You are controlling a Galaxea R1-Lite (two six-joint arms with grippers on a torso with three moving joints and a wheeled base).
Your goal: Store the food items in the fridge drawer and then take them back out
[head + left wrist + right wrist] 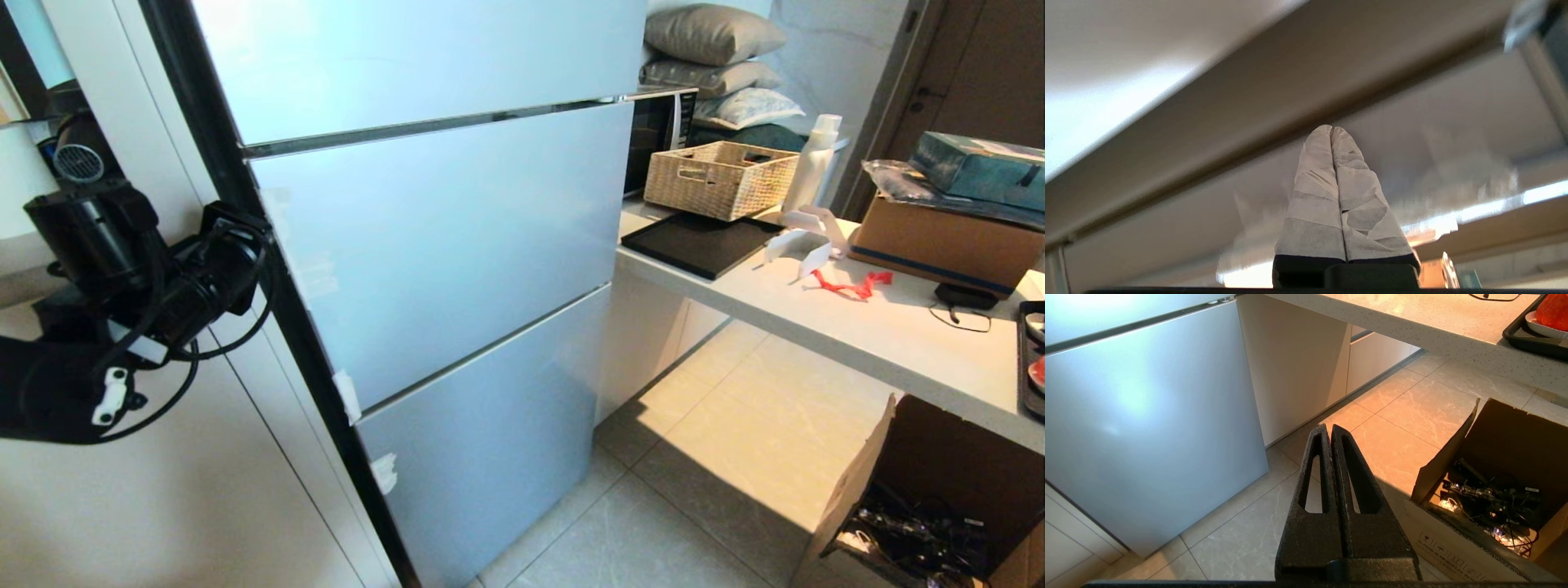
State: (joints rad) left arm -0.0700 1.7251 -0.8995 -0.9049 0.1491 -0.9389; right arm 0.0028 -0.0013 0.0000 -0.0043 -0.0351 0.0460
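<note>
The silver fridge [441, 245] stands with all its fronts closed, so the fridge drawer is hidden. My left arm [147, 278] reaches to the fridge's dark left edge at the height of the middle front. In the left wrist view the left gripper [1332, 128] has its taped fingers pressed together, empty, close to a pale panel with a dark seam. The right gripper [1331, 426] hangs shut and empty over the floor tiles. One orange-red food item [1553, 310] lies on a plate in a black tray [1030, 359] at the counter's right end.
A white counter [816, 318] runs right of the fridge with a wicker basket [718, 180], a white bottle [812, 167], a black board [702, 241] and a cardboard box [939, 241]. An open carton of cables [922, 490] stands on the floor below it.
</note>
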